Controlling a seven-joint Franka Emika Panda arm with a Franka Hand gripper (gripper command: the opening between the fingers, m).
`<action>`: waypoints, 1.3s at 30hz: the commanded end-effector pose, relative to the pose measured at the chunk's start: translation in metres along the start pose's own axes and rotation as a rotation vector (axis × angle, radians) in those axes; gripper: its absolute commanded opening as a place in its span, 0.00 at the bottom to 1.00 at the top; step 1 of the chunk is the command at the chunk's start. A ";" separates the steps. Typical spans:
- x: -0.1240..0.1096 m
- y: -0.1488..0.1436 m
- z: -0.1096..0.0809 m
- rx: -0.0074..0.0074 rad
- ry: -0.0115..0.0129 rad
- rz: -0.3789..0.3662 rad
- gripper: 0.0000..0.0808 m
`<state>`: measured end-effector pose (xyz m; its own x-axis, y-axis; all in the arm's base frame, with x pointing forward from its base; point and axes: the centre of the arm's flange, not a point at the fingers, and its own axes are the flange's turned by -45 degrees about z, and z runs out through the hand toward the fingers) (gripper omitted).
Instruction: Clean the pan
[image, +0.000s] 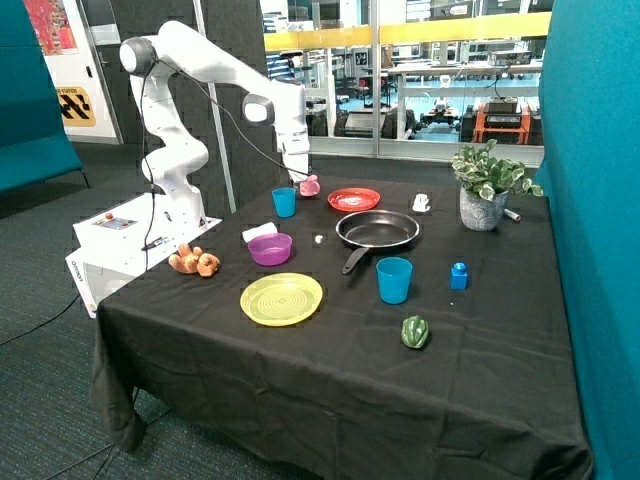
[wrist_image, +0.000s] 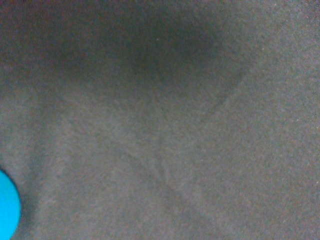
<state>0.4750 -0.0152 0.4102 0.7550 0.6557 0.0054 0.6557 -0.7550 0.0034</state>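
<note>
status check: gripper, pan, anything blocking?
Gripper low at table's far edge, between small blue cup and pink object; jaws not readable. Pan mid-table, untouched, looks empty. Red plate sits between gripper and pan.

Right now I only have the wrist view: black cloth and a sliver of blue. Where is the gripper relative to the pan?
Observer: The gripper hangs low beside the small blue cup, well short of the pan.
Operator: Anything else near it?
Observer: A small pink object sits right beside it, with the red plate beyond.
Operator: Where does the pan's handle point?
Observer: Toward the table's front edge, ending near the larger blue cup.
</note>
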 end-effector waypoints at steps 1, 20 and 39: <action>0.008 0.012 0.011 0.0034 -0.0054 0.009 0.93; -0.004 0.011 0.019 0.0034 -0.0054 -0.017 1.00; -0.034 -0.013 0.030 0.0035 -0.0053 -0.033 1.00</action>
<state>0.4598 -0.0291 0.3861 0.7405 0.6720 -0.0032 0.6720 -0.7405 -0.0032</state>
